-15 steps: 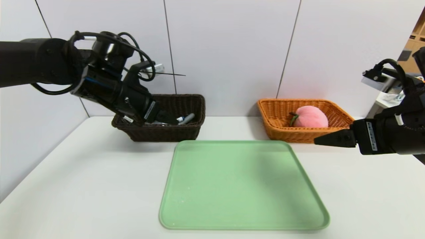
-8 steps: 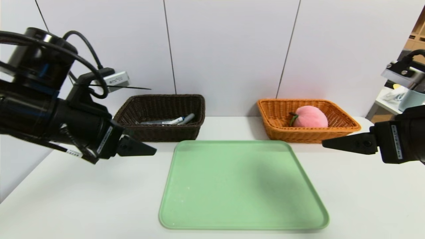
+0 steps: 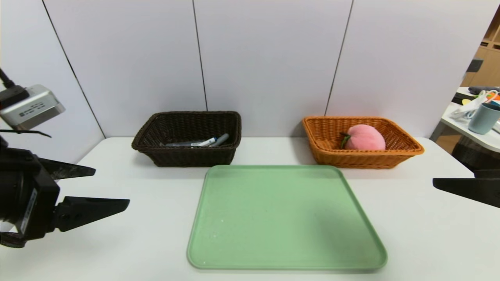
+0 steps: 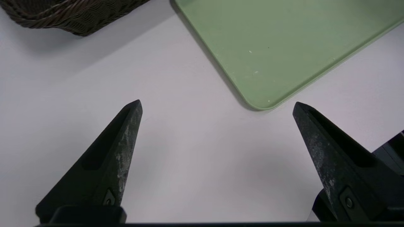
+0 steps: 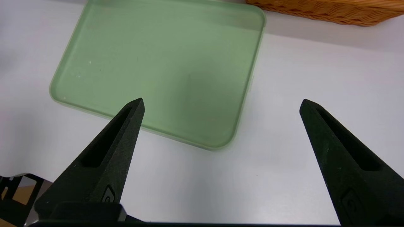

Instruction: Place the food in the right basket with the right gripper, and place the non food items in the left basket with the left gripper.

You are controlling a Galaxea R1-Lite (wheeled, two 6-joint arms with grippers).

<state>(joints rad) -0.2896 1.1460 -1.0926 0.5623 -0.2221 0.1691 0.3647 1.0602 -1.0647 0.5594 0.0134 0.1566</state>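
The pink plush peach [image 3: 364, 137] lies inside the orange-tan right basket [image 3: 406, 150] at the back right. The dark brown left basket [image 3: 187, 156] at the back left holds the white marker with blue cap [image 3: 207, 142], a grey handle [image 3: 220, 139] and a slim dark case [image 3: 180, 144]. My left gripper [image 3: 111, 186] hovers open and empty over the bare table at the left, well in front of the dark basket. My right gripper [image 5: 221, 102] is open and empty over the table at the right, off the tray's near right corner.
A light green tray [image 3: 218, 257] lies bare in the middle of the white table [image 3: 129, 242]. A wall of panels stands right behind both baskets. A side table with a cup [image 3: 483, 118] is beyond the right edge.
My left arm has pulled back from the dark basket toward the near left, with its fingers spread. The right arm has drawn back to the right, mostly out of the head view.
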